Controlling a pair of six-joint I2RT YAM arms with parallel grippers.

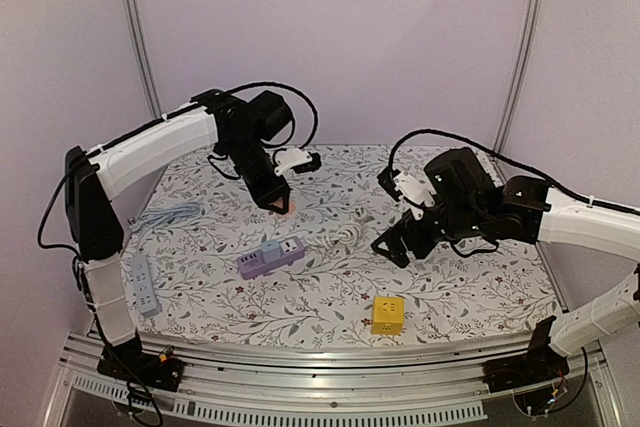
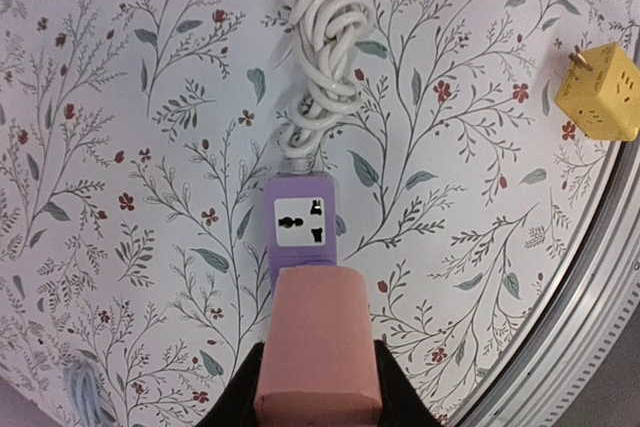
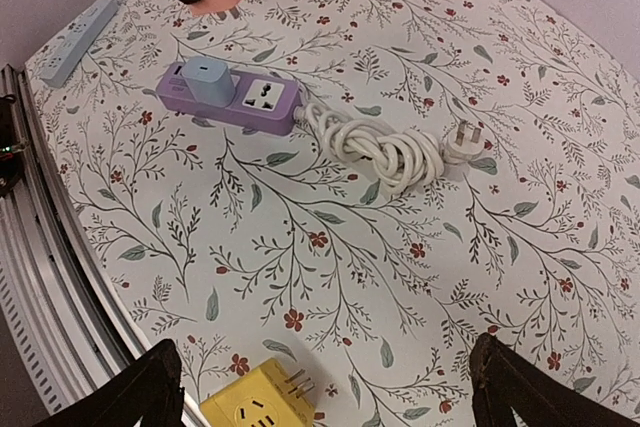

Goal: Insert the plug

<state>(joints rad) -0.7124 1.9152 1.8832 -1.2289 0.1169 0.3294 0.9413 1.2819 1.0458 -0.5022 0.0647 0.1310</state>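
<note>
Lining up, I think: left jaws squeeze the pink plug [image 2: 318, 342] above the purple power strip [image 2: 300, 259] — its free socket [image 2: 300, 220] sits just past them. Right jaws wide open, empty. Next, lower it straight.

L arm [image 1: 150, 152] rises from its base, its white link running across toward far-centre, wrist bent down; L gripper [image 1: 279, 203] points downward w/ fingers [image 2: 235, 402] clamped either side of a pink block [image 2: 318, 342]. R arm [image 1: 590, 222] comes in from the right w/ forearm running left. R gripper [image 1: 398, 244] is tilted down, jaws spread wide.
</note>
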